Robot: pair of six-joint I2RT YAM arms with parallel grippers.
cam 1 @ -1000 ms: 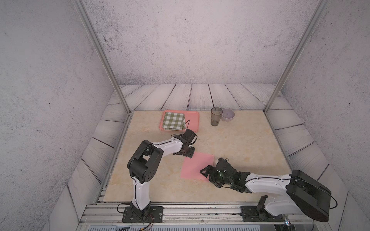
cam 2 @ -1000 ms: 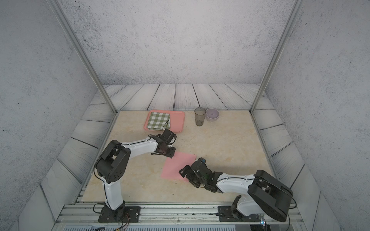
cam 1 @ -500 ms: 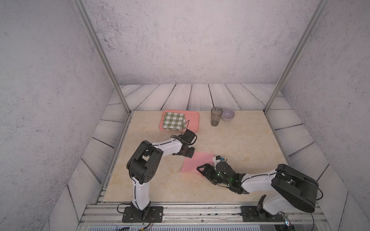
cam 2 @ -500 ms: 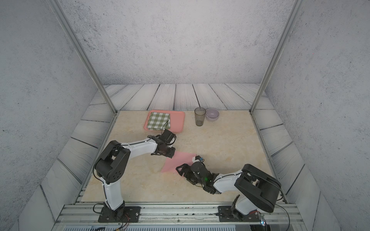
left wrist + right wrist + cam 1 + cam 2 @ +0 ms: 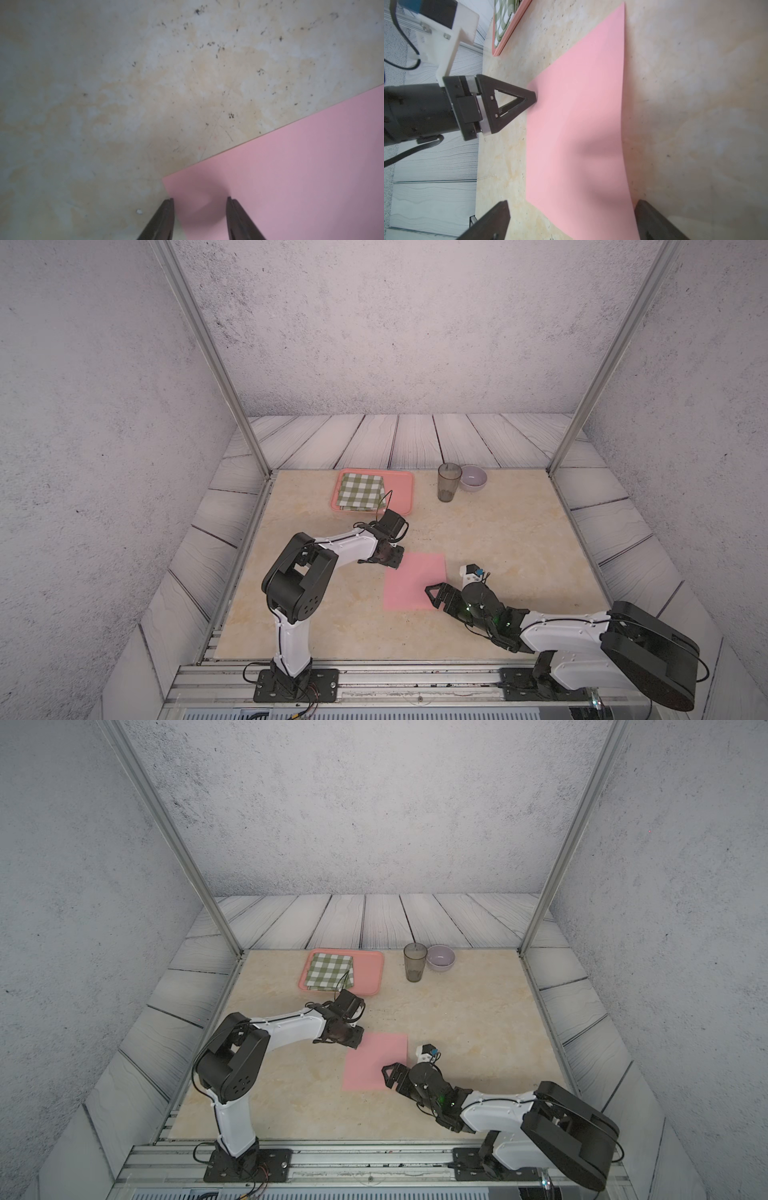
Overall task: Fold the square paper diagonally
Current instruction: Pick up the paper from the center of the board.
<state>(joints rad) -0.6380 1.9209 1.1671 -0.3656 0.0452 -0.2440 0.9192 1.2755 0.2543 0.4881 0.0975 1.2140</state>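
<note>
The beige marbled tabletop [image 5: 519, 539] fills my working area. The square paper [image 5: 411, 585] lies on it unfolded, about midway between the left and right edges and somewhat nearer the front edge than the back. In both top views the square paper [image 5: 374, 1065] reads as one flat pink sheet. A salmon tray [image 5: 401, 491] sits along the back edge, left of centre, with a folded green-and-white checked cloth [image 5: 360, 491] on its left part.

My left tool [image 5: 395, 562] is down at the paper's far left corner. In the left wrist view the left tool [image 5: 200, 200] has its jaws partly spread, one finger over the sheet and the other at its edge, gripping nothing. My right tool [image 5: 432, 595] is at the near right corner. In the right wrist view the right tool [image 5: 572, 202] stands wide, straddling the sheet, whose edge bows up slightly by one finger.

A smoky tumbler [image 5: 448, 483] stands upright to the right of the tray, with a pale bowl [image 5: 473, 478] just beside it.
</note>
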